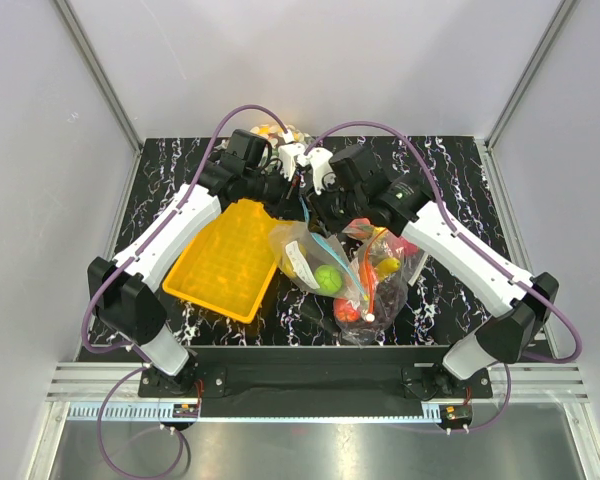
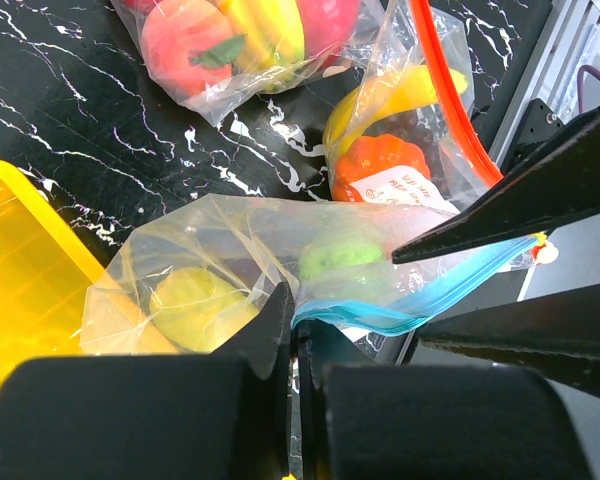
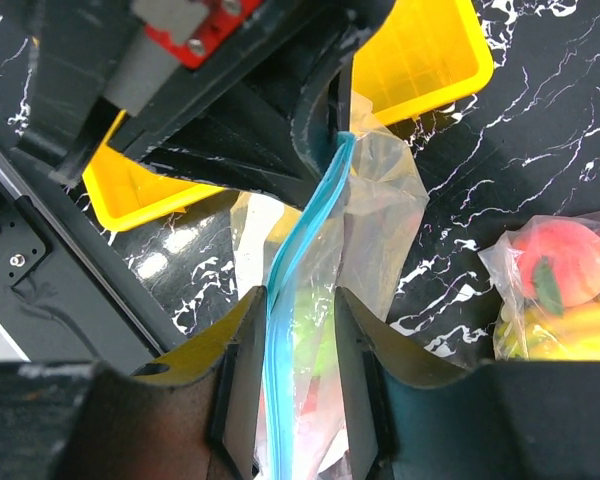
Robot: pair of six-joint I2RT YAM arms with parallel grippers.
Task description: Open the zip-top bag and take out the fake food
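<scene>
While both arms lean in over the black table with white streaks [image 1: 450, 170], they meet at the small clear plastic zip-top bag [image 1: 305, 250] [image 2: 240, 250] [image 3: 380, 200]. The left gripper [image 1: 285, 165] [image 2: 295, 325] [image 3: 330, 115] has its two black fingers squeezed tight together on one end of the bag's blue zip strip [image 2: 380, 315] [image 3: 290, 290]. The right gripper [image 1: 322, 175] [image 2: 410, 297] [image 3: 300, 300] is part way along the strip. Its fingers stand a little way apart, one on each side of the bag's mouth. The strip lies close by one finger, and there is a gap before the other finger, so they are not pinching it. The strip runs in a line from one gripper to the other. I cannot tell if the mouth of the bag is open.

Inside the bag sit a bright green ball [image 1: 327, 278] [image 2: 340, 255] and a yellow-green piece [image 2: 195, 300] of plastic fruit. The bag is held up by its top edge, just beside the flat yellow plastic tray [image 1: 230, 260] [image 2: 20, 260] [image 3: 420, 60]. On its other side, near it, lie a clear bag with an orange strip [image 1: 380, 240] [image 2: 450, 110], which has yellow and orange fruit in it, and a clear bag of red and yellow fruit [image 2: 230, 50] [image 3: 560, 290].
</scene>
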